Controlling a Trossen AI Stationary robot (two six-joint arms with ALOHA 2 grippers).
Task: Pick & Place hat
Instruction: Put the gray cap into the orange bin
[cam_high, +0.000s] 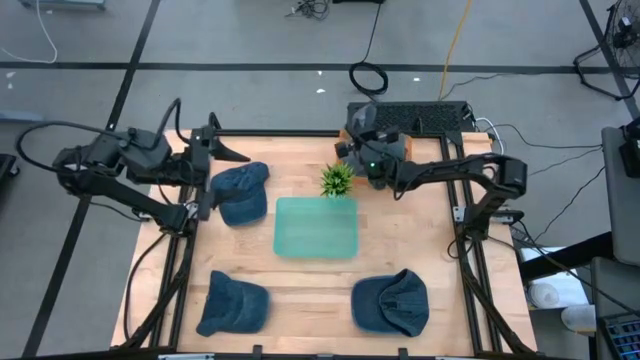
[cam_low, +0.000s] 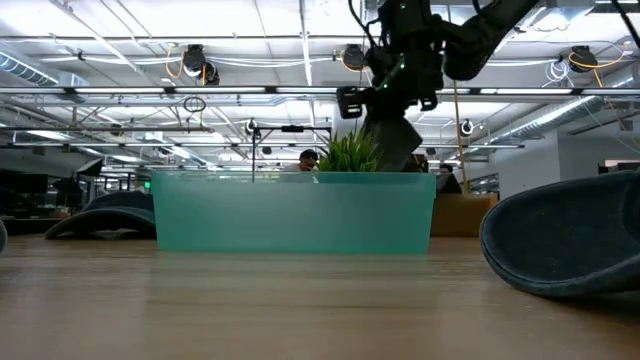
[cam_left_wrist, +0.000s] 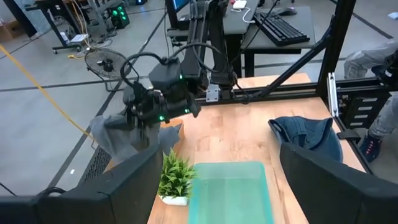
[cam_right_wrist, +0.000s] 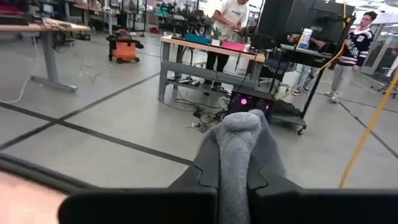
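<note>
A grey hat (cam_left_wrist: 115, 134) hangs from my right gripper (cam_left_wrist: 146, 118) over the table's far edge, behind the small green plant (cam_high: 337, 180). That gripper (cam_high: 352, 137) is shut on it. The low view shows the grey hat (cam_low: 392, 145) dangling under the gripper (cam_low: 395, 105), above the teal tray (cam_low: 295, 212). My left gripper (cam_high: 213, 178) is open and hovers at the left side beside a denim hat (cam_high: 240, 192) that lies flat on the table. Its fingers touch nothing. My right gripper pinches a fold of the grey hat's fabric (cam_right_wrist: 239, 143) between its two fingers (cam_right_wrist: 208, 165), which point roughly level toward the far side. The fold bulges out past the fingertips. The hat (cam_low: 392, 150) is lifted clear and hangs slack below the gripper.
The teal tray (cam_high: 315, 227) sits at the table's middle, with the plant at its far edge. Two more denim hats lie near the front, left (cam_high: 232, 303) and right (cam_high: 392, 302). A keyboard (cam_high: 415, 118) lies on a desk beyond the table's right side. People stand in the room behind.
</note>
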